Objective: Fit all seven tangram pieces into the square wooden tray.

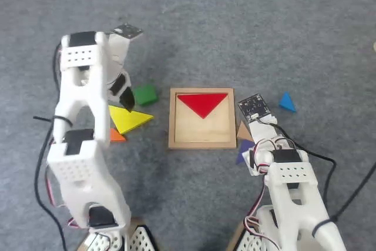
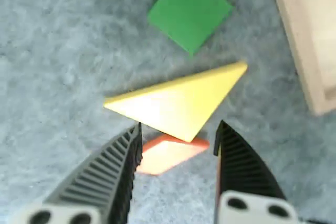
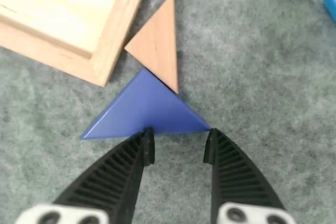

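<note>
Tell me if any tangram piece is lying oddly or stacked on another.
The large yellow triangle lies flat, just touching the small orange piece, on the left arm's side of the square wooden tray. On the tray's other side, the tan wooden triangle touches the tip of the indigo triangle. Nothing looks damaged.

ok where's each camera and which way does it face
High view: fixed overhead, looking down at the tray; both arms show.
Left wrist view: on the left arm, facing the yellow triangle; open left gripper shows.
Right wrist view: on the right arm, facing the purple triangle; open right gripper shows.
Shared: both wrist views catch the tray's edge.
</note>
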